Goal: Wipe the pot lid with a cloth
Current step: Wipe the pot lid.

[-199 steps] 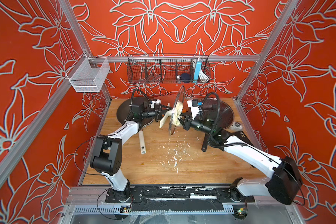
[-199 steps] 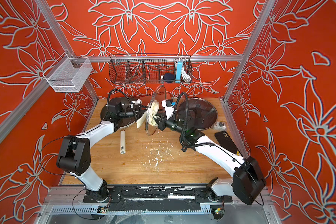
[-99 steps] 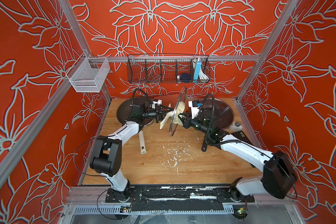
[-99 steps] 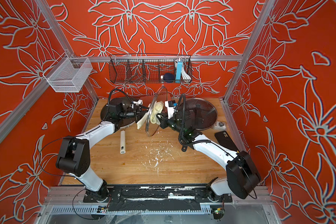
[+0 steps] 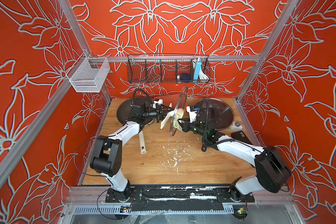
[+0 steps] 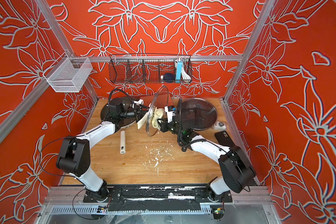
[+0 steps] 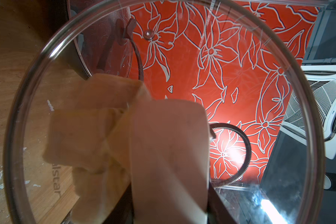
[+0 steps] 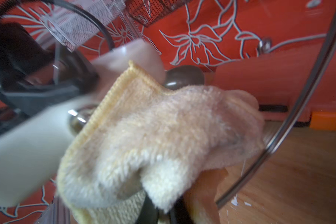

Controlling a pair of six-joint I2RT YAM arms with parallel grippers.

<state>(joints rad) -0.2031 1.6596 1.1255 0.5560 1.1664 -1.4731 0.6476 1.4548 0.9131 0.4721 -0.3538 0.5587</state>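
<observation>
Table (image 5: pixel 163 170): we see open wood from centre to 6 o'clock edge, with white flecks (image 5: pixel 175 161). Left pan (image 5: pixel 124 112) at 10 o'clock, right pan (image 5: pixel 221 116) at 2 o'clock, both crowd back edge. Pot lid (image 5: pixel 181 99) held upright between them, 12 o'clock; left gripper (image 5: pixel 164 112) clamped on its cream handle (image 5: pixel 165 121). Cloth (image 5: pixel 178 118) pressed to lid's 3 o'clock face; right gripper (image 5: pixel 181 123) pinched tight on it. Versus second ago: lid unmoved, right elbow swung inward. Count: 2 pans, 1 cloth, 2 baskets: black wire basket (image 5: pixel 163 71), white mesh basket (image 5: pixel 87 77).
</observation>
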